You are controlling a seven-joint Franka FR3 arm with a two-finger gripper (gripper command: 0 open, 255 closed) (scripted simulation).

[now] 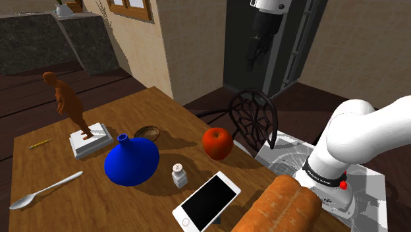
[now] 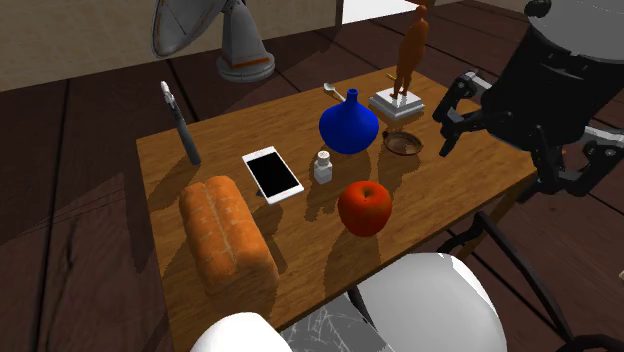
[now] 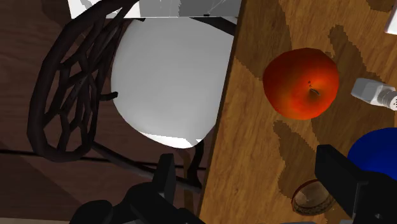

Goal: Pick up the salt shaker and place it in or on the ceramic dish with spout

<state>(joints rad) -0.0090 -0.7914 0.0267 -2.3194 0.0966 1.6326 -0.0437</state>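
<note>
White salt shaker [image 1: 178, 174], FRANKA EMIKA arm [image 1: 359, 142]

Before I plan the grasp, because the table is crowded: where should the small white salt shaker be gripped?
Grip the small white salt shaker around its body below the cap, coming straight down from above: it stands upright, with the blue round vase and white-edged phone close beside it.

Salt shaker [image 2: 323, 166] beside phone [image 2: 272, 174] (apple [image 2: 364, 208] near)
</note>
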